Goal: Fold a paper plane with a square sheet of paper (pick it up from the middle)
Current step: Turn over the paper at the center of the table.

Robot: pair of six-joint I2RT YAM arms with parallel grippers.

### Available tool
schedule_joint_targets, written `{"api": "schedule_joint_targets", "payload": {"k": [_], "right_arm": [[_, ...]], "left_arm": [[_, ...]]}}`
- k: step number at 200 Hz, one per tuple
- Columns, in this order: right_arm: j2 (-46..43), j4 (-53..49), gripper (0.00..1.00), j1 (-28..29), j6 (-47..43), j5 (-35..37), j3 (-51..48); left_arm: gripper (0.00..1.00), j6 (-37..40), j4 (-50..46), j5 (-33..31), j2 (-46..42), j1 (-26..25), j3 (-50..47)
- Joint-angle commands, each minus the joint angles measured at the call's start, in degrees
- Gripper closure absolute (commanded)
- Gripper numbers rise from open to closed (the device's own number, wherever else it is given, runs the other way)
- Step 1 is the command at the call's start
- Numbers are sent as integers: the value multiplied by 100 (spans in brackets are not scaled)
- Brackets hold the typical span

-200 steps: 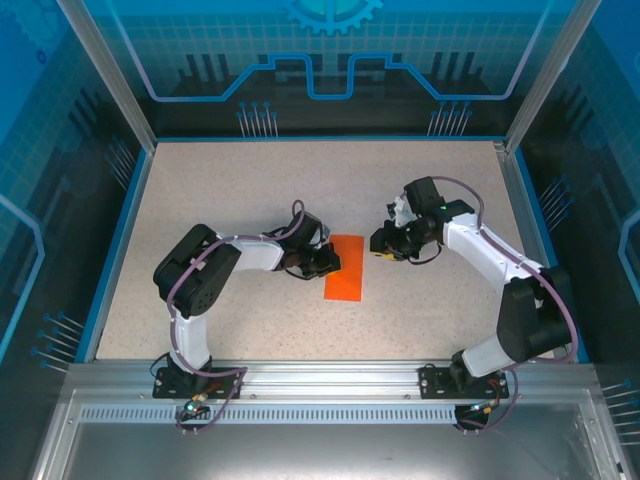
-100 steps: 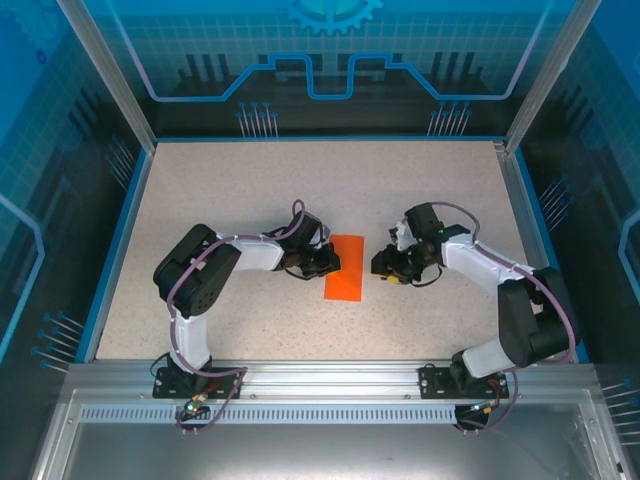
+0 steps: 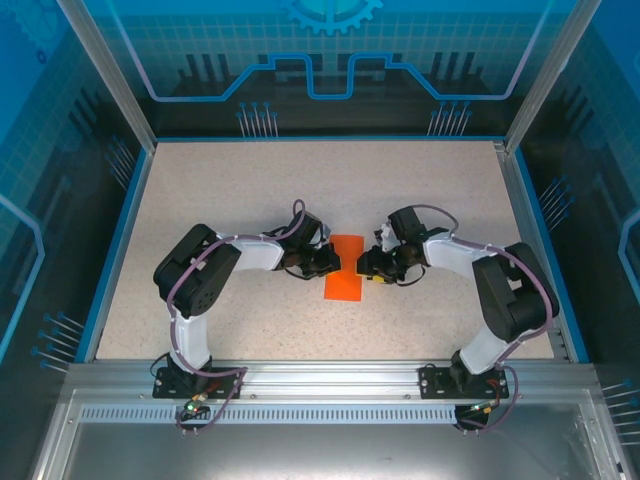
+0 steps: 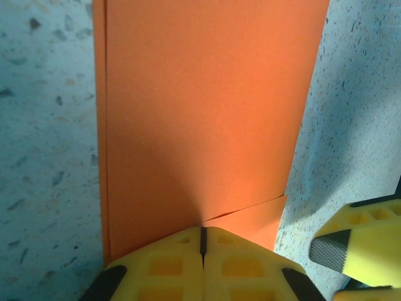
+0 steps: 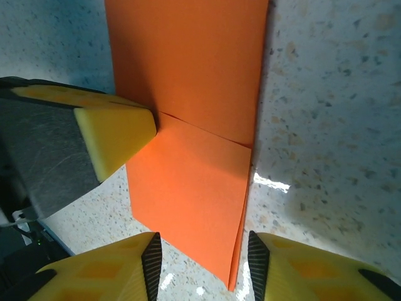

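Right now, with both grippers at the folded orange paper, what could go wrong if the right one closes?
The right gripper stands open astride a corner of the folded orange paper; closing could catch only one layer or crumple it.
The left gripper, shut, presses on the paper well inside its edges; a tug might slide the sheet and skew the fold.
The two grippers sit close together and could bump.

I find the table (image 3: 250,190) to be a speckled beige surface inside a blue rim. Lying flat on it, just past centre toward 6 o'clock, is the orange sheet of paper (image 3: 345,283). It is folded to a narrow strip running roughly 12 to 6 o'clock.
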Motion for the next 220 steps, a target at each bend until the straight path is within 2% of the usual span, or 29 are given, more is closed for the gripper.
{"api": "schedule_joint_targets", "payload": {"k": [1, 31, 100, 220], "right_arm": [[239, 202, 57, 98, 76, -37, 158], [324, 204, 57, 94, 68, 157, 157], [496, 401, 59, 94, 93, 36, 249], [637, 703, 60, 101, 181, -158, 227]], "left_arm": [[94, 93, -514, -400, 77, -22, -175], [92, 131, -492, -415, -42, -23, -184], [88, 278, -443, -461, -377, 1, -209], [89, 303, -558, -488, -268, 74, -191]]}}
